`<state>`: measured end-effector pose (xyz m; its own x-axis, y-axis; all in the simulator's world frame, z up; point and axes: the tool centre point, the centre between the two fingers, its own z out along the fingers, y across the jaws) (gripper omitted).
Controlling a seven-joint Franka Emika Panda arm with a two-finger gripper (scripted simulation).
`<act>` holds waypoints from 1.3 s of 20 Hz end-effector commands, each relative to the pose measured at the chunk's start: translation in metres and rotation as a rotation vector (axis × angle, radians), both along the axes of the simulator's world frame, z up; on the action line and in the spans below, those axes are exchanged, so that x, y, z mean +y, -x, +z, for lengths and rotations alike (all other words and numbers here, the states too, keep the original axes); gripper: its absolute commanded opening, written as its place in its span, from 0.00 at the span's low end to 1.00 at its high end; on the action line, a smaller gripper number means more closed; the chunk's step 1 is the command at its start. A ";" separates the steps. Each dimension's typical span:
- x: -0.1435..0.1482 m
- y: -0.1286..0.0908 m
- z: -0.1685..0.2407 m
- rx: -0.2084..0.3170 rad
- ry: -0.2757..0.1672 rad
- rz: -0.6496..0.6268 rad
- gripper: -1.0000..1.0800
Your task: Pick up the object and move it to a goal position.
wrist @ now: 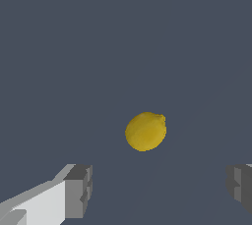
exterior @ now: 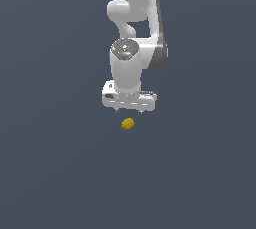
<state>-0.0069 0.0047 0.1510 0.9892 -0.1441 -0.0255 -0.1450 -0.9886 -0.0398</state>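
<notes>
The object is a small yellow-orange roundish lump lying on the flat dark grey surface. In the wrist view the object looks like a lemon with a small nub at one end. My white gripper hangs just above and slightly behind it in the exterior view, apart from it. In the wrist view the gripper is open: its two grey fingertips stand wide apart, and the lump lies beyond them, outside the gap. Nothing is held.
The white arm rises from the gripper toward the top of the exterior view. A plain dark grey surface surrounds the lump on all sides.
</notes>
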 end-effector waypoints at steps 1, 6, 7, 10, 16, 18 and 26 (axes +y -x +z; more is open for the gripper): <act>-0.001 0.000 -0.013 -0.001 0.008 -0.020 0.96; -0.002 0.002 -0.045 -0.009 0.028 -0.074 0.96; -0.002 0.003 -0.050 -0.010 0.031 -0.083 0.96; -0.003 0.004 -0.063 -0.014 0.038 -0.103 0.96; -0.003 0.005 -0.073 -0.017 0.044 -0.119 0.96; -0.003 0.006 -0.072 -0.015 0.043 -0.116 0.96; -0.003 0.007 -0.099 -0.016 0.044 -0.118 0.96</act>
<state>-0.0127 0.0015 0.0601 0.9657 -0.2597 -0.0003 -0.2597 -0.9657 -0.0006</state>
